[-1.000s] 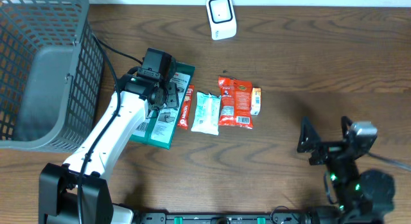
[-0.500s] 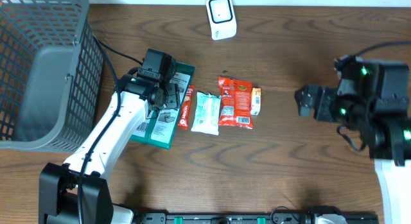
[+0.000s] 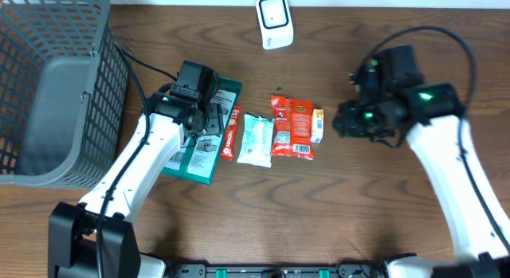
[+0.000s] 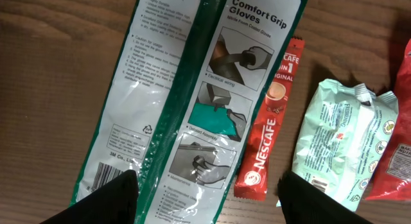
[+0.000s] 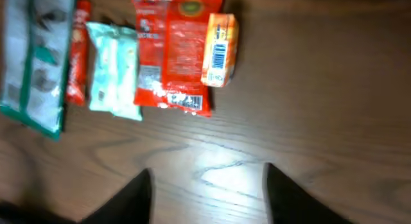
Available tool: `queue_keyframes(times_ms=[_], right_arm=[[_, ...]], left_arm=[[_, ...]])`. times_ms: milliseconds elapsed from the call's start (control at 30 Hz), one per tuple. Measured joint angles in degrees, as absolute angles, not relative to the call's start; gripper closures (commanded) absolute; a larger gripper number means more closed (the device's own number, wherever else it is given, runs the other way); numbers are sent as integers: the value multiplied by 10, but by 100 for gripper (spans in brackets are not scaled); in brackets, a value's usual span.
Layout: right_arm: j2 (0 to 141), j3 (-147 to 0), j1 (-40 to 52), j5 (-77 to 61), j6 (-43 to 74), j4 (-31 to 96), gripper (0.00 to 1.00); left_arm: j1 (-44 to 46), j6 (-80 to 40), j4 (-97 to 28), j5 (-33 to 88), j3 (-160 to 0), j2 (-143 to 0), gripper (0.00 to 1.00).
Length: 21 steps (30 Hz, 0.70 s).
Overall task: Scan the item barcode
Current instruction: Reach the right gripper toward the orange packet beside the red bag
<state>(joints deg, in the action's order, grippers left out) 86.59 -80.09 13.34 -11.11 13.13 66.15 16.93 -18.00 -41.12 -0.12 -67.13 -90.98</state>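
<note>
We note the left gripper (image 4: 207, 180) open, its fingers spread above the gloves pack (image 4: 160, 89) and the coffee sachet (image 4: 273, 121), gripping nothing. The pack lies flat on the table (image 3: 358, 222). The right gripper (image 5: 207, 174) is open and empty, near the orange box (image 5: 219, 49). The scanner (image 3: 273, 21) sits at the far edge.

Glossy plastic glove packet (image 4: 160, 108) and coffee sachet (image 4: 270, 128) lie on smooth wood-grain table (image 3: 335, 222).
</note>
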Motion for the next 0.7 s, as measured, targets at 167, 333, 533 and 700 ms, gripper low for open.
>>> queue_keyframes(times_ms=[167, 333, 533, 700], right_arm=[[946, -801, 165, -78, 132, 631, 40], [1034, -801, 173, -66, 133, 587, 45], [1095, -800, 173, -63, 134, 538, 50], [1121, -800, 173, -63, 135, 514, 64]], left_arm=[[169, -180, -411, -1, -671, -910, 29], [169, -180, -411, -1, -671, -910, 29], [169, -180, -411, -1, -671, -910, 29], [169, -180, -411, -1, -671, -910, 29]])
